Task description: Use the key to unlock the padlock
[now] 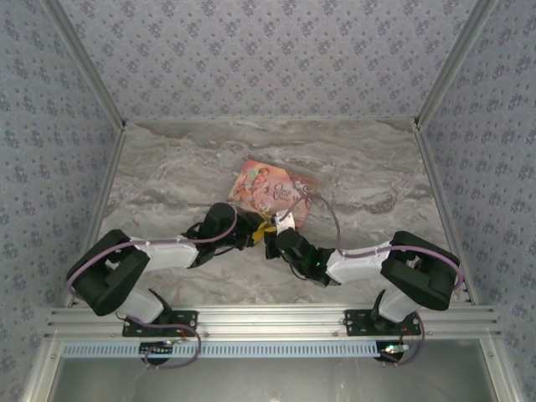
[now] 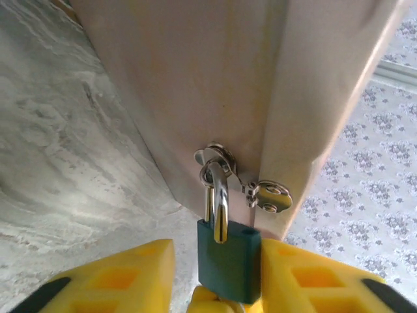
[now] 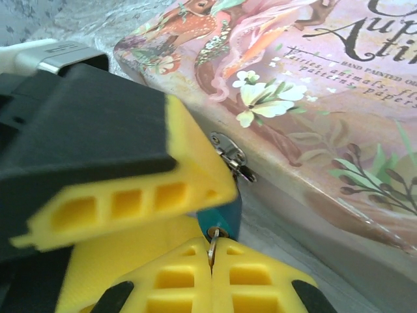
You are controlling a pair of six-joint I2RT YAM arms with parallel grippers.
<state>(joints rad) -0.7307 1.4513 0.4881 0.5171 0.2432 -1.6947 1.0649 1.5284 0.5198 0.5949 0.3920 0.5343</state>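
Soft, even light falls from above; my arms cast only weak shadows on the desk (image 1: 167,176). Up close, my right claw (image 3: 212,254) blurs, and the padlock (image 2: 229,261) shackle glints brightly.

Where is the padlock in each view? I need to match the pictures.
Top external: too small to make out, by the near edge of the pink tin.
Left wrist: padlock at bottom centre, hanging from the clasp.
Right wrist: lower centre, teal body just above the key.
Shared landmark: the pink tin.
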